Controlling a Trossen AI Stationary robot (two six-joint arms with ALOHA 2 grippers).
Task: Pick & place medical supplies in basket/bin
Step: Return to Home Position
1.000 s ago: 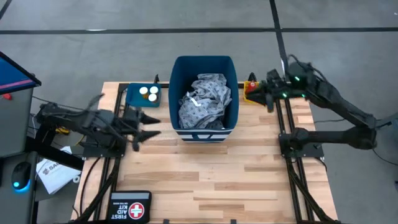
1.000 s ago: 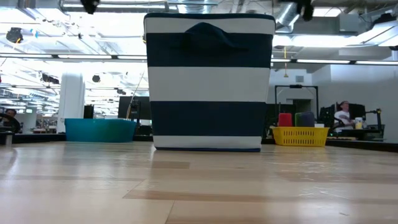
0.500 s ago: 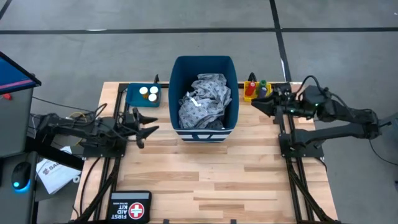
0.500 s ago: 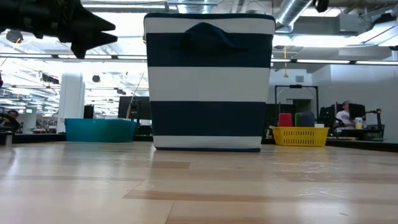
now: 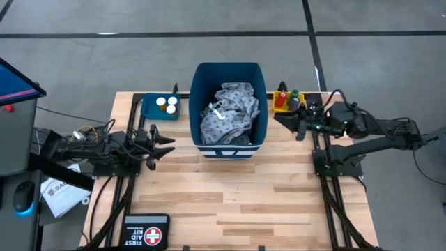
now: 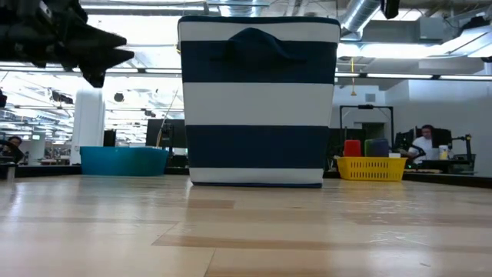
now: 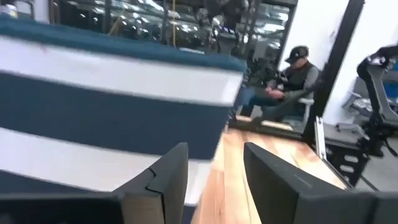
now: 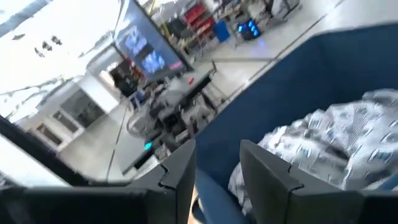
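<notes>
Gown (image 5: 230,111) x1 in bin (image 5: 196,97), 3 bottles (image 5: 161,102) in teal tray (image 5: 149,110); L gripper (image 5: 167,144), R gripper (image 5: 286,122) fingers spread.

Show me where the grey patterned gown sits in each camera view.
High: gown at centre, inside the blue bin.
Low: hidden behind the bin's striped wall.
Left wrist: not visible; only the bin's outside.
Right wrist: ahead, inside the bin.
Shared landmark: the bin.

Bright, even overhead light. The bin (image 5: 230,73) casts only a faint soft shadow on the tabletop (image 5: 230,195). Behind the bin, ceiling lights (image 6: 154,35) glare white.
</notes>
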